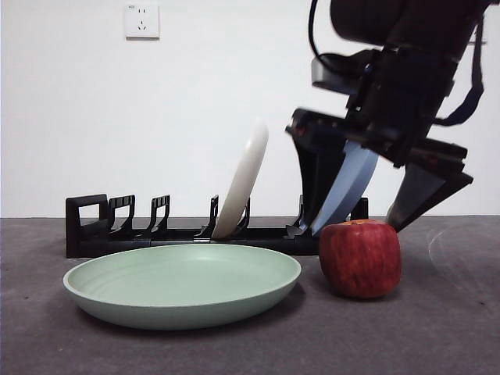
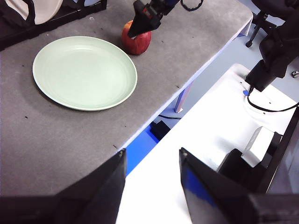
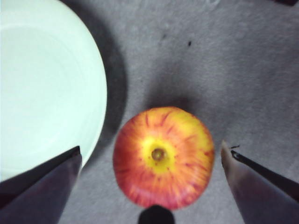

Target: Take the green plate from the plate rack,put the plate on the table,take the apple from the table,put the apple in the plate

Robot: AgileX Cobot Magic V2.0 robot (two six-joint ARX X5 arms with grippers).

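Observation:
The green plate (image 1: pixel 181 283) lies flat on the table (image 1: pixel 437 336), in front of the plate rack (image 1: pixel 101 226). The apple (image 1: pixel 360 258) stands upright just to the plate's right, apart from its rim. My right gripper (image 1: pixel 351 226) hangs open right over the apple, one jaw on each side, not touching it; in the right wrist view the apple (image 3: pixel 163 156) sits between the jaws of that gripper (image 3: pixel 149 149), with the plate (image 3: pixel 42 88) beside it. My left gripper (image 2: pixel 152 154) is open and empty, held off the table's front edge.
A cream-white plate (image 1: pixel 242 183) and a blue plate (image 1: pixel 348 187) stand in the rack behind. The table's edge (image 2: pixel 187 86) drops to a white surface (image 2: pixel 219 126) with cables and another arm base.

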